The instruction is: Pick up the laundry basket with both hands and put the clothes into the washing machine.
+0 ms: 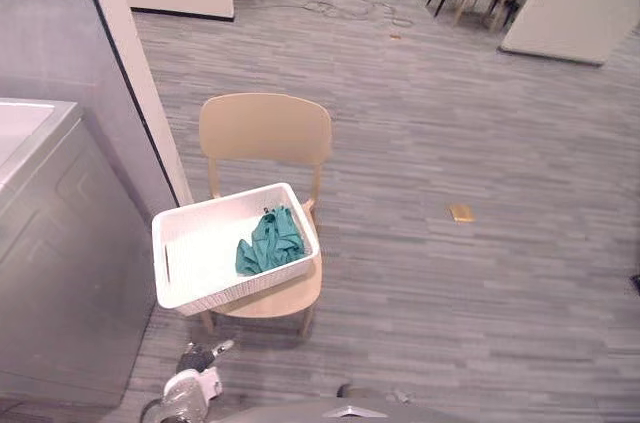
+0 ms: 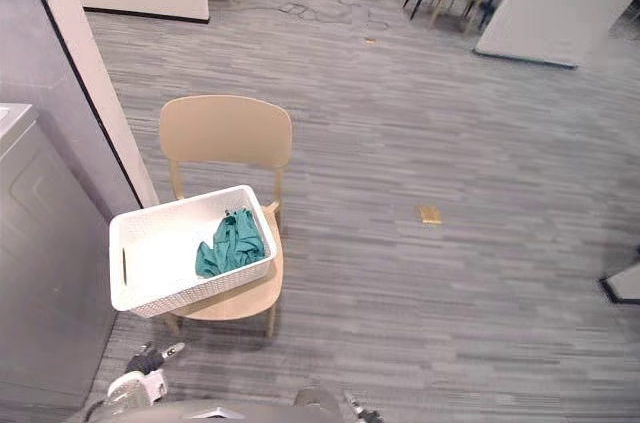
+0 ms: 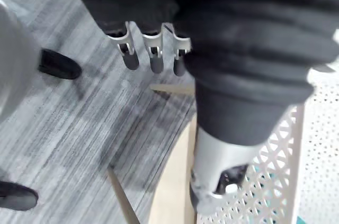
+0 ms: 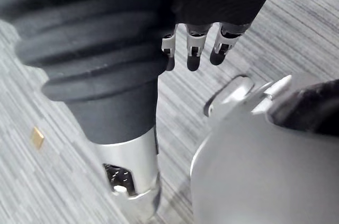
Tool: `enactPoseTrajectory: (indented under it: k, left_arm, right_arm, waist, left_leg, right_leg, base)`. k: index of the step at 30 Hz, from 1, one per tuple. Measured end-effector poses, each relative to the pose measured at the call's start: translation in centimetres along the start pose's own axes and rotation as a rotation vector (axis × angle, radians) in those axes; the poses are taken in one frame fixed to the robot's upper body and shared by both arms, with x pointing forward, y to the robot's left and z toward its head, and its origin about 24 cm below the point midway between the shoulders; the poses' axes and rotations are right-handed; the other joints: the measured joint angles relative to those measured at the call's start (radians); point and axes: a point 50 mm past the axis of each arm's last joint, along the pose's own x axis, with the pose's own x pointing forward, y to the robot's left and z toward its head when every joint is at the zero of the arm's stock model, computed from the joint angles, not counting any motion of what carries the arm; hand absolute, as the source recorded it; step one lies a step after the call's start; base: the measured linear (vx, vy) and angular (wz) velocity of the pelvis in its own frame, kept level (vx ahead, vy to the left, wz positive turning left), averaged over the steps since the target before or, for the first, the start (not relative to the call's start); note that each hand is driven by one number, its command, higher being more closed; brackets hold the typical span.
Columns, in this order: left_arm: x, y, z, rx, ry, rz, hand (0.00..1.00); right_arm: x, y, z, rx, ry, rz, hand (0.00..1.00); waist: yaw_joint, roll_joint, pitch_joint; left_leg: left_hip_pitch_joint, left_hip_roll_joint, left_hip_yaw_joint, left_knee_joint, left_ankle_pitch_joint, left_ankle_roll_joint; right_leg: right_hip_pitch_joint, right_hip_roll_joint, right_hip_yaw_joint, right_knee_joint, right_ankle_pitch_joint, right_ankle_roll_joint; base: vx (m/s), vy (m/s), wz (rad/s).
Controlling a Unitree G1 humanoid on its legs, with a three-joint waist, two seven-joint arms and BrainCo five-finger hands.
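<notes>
Laundry basket [image 1: 235,290] stands on the seat of a wooden chair [image 1: 265,133], just beside the thumb of the left hand [image 3: 153,49]. This hand holds nothing; its fingers hang relaxed. Green clothes [image 1: 270,243] lie inside the basket. Near the left hand stands the grey washing machine [image 1: 60,243]. The right hand [image 4: 193,49] hangs over the floor, well apart from the basket, fingers loose and empty.

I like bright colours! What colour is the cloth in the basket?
The cloth is teal green; left eye view.
</notes>
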Motion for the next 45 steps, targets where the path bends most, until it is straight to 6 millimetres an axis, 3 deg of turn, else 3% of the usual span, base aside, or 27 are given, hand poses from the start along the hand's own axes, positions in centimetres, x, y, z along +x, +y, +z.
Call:
enactPoseTrajectory:
  k: [1,2,4,6,8,9,10,11,12,16,20,22,23,28,30,35,39,42,45]
  left_arm:
    - [-0.2,0.0,-0.9,-0.045,0.028,0.011,0.00]
    - [-0.4,0.4,-1.6,-0.073,0.044,0.027,0.00]
    - [-0.7,1.5,-2.7,-0.110,0.076,0.060,0.00]
    - [-0.9,2.4,-3.0,-0.139,0.082,0.092,0.00]
    - [-0.9,2.6,-3.0,-0.129,0.078,0.095,0.00]
    - [-0.9,2.6,-2.9,-0.124,0.076,0.095,0.00]
    - [-0.9,2.6,-2.7,-0.091,0.065,0.088,0.00]
    - [-0.9,2.5,-2.6,-0.082,0.062,0.083,0.00]
    - [-0.8,2.3,-2.2,-0.038,0.046,0.067,0.00]
    - [-0.4,1.7,-0.7,0.151,-0.002,0.005,0.00]
    - [-0.3,-0.1,0.6,0.275,-0.063,-0.072,0.00]
    - [-0.2,-0.9,1.5,0.297,-0.099,-0.098,0.00]
    - [-0.1,-1.6,2.3,0.303,-0.135,-0.118,0.00]
    - [-0.1,-2.4,3.9,0.290,-0.197,-0.138,0.00]
    - [-0.1,-2.4,4.4,0.284,-0.216,-0.138,0.00]
    - [0.1,-2.1,6.1,0.277,-0.267,-0.121,0.00]
    - [0.3,-0.8,6.1,0.263,-0.246,-0.074,0.00]
    - [0.3,-0.6,6.0,0.254,-0.244,-0.056,0.00]
    - [0.3,-0.7,6.1,0.244,-0.250,-0.058,0.00]
  right_arm:
    - [0.1,-0.6,0.5,0.001,-0.011,-0.015,0.00]
    - [0.1,-0.8,0.9,-0.002,-0.020,-0.017,0.00]
    - [0.2,0.1,2.0,-0.028,-0.060,0.020,0.00]
    - [-0.5,4.0,5.8,-0.076,-0.245,0.166,0.00]
    - [-3.4,8.8,11.3,-0.147,-0.546,0.348,0.00]
    - [-4.3,9.9,12.5,-0.159,-0.616,0.391,0.00]
    - [-6.6,12.5,14.6,-0.180,-0.758,0.487,0.00]
    - [-7.0,12.9,15.0,-0.184,-0.784,0.503,0.00]
    - [-8.6,14.6,16.3,-0.199,-0.878,0.566,0.00]
    - [-12.2,19.8,18.0,-0.409,-1.062,0.723,0.00]
    - [-17.1,26.4,18.8,-0.751,-1.264,0.944,0.00]
    - [-19.2,29.2,18.6,-0.918,-1.347,1.030,0.00]
    - [-20.7,31.4,18.1,-1.089,-1.417,1.070,0.00]
    - [-21.4,34.2,16.0,-1.513,-1.465,1.104,0.00]
    - [-20.8,34.4,14.9,-1.833,-1.502,1.066,0.00]
    - [-19.5,33.9,16.2,-2.174,-1.488,0.933,0.00]
    - [-19.6,34.1,19.2,-2.244,-1.516,0.757,0.00]
    - [-19.8,34.0,21.8,-2.236,-1.544,0.618,0.00]
    - [-20.5,34.0,23.8,-2.148,-1.588,0.542,0.00]
  waist:
    - [-0.002,0.039,-0.008]
    - [-0.003,0.056,-0.012]
    - [-0.006,0.059,-0.016]
    - [-0.005,0.051,-0.011]
    - [-0.002,0.043,-0.015]
    - [0.002,0.039,-0.020]
    - [0.007,0.035,-0.040]
    - [0.008,0.034,-0.042]
    - [0.011,0.022,-0.042]
    - [0.019,0.001,-0.038]
    - [0.037,0.027,0.009]
    - [0.054,0.034,0.045]
    - [0.075,0.034,0.079]
    - [0.118,0.030,0.136]
    - [0.129,0.029,0.150]
    - [0.151,0.027,0.214]
    - [0.155,0.026,0.267]
    - [0.176,0.027,0.287]
    - [0.184,0.027,0.289]
  left_leg:
    - [0.002,0.037,-0.007,-0.027,0.013,-0.018]
    - [0.004,0.056,-0.015,-0.041,0.024,-0.026]
    - [0.013,0.079,-0.017,-0.064,0.048,-0.028]
    - [0.005,0.090,-0.018,-0.069,0.060,-0.037]
    - [-0.003,0.078,-0.019,-0.074,0.063,-0.041]
    - [-0.006,0.074,-0.020,-0.078,0.064,-0.040]
    - [-0.028,0.060,-0.025,-0.082,0.067,-0.036]
    - [-0.033,0.057,-0.026,-0.082,0.068,-0.035]
    - [-0.050,0.046,-0.032,-0.083,0.070,-0.032]
    - [-0.096,0.006,-0.057,-0.083,0.082,-0.017]
    - [-0.138,-0.017,-0.086,-0.079,0.095,-0.006]
    - [-0.168,-0.017,-0.107,-0.079,0.108,-0.009]
    - [-0.197,-0.017,-0.119,-0.079,0.121,-0.009]
    - [-0.236,-0.019,-0.137,-0.078,0.135,-0.008]
    - [-0.266,-0.020,-0.148,-0.073,0.142,-0.007]
    - [-0.302,-0.020,-0.167,-0.059,0.147,-0.008]
    - [-0.325,-0.020,-0.187,-0.048,0.151,-0.009]
    - [-0.347,-0.021,-0.200,-0.043,0.155,-0.009]
    - [-0.375,-0.022,-0.216,-0.044,0.164,-0.011]
  right_leg:
    - [0.017,0.036,-0.022,-0.027,0.003,-0.017]
    - [0.030,0.057,-0.035,-0.044,0.004,-0.027]
    - [0.048,0.081,-0.065,-0.068,0.007,-0.041]
    - [0.056,0.091,-0.083,-0.086,0.010,-0.049]
    - [0.059,0.085,-0.084,-0.110,0.023,-0.042]
    - [0.060,0.084,-0.086,-0.122,0.029,-0.039]
    - [0.061,0.077,-0.093,-0.165,0.052,-0.032]
    - [0.063,0.075,-0.095,-0.175,0.059,-0.032]
    - [0.070,0.067,-0.106,-0.208,0.082,-0.027]
    - [0.075,0.036,-0.125,-0.277,0.134,-0.011]
    - [0.051,0.016,-0.146,-0.280,0.150,-0.005]
    - [0.031,0.017,-0.162,-0.279,0.159,-0.008]
    - [0.010,0.019,-0.168,-0.279,0.166,-0.012]
    - [-0.023,0.017,-0.176,-0.275,0.178,-0.017]
    - [-0.045,0.017,-0.185,-0.270,0.180,-0.019]
    - [-0.071,0.018,-0.195,-0.262,0.182,-0.023]
    - [-0.080,0.020,-0.211,-0.256,0.183,-0.024]
    - [-0.093,0.020,-0.222,-0.256,0.183,-0.025]
    - [-0.113,0.020,-0.237,-0.253,0.183,-0.025]
  base:
    - [0.11,-0.234,0.29]
    - [0.12,-0.243,0.36]
    - [0.11,-0.174,0.32]
    - [0.04,-0.090,0.23]
    - [0.00,-0.013,0.10]
    - [-0.03,0.026,0.09]
    - [-0.02,0.032,0.08]
    - [-0.01,0.039,0.13]
    - [0.01,0.052,0.15]
    - [-0.01,0.061,0.18]
    - [-0.06,0.033,0.18]
    - [-0.10,-0.011,0.20]
    - [-0.09,-0.018,0.20]
    - [-0.07,-0.018,0.09]
    - [-0.05,-0.017,0.09]
    - [-0.06,-0.021,0.07]
    - [-0.05,-0.019,0.11]
    - [-0.03,-0.012,0.10]
    - [-0.01,-0.011,0.13]
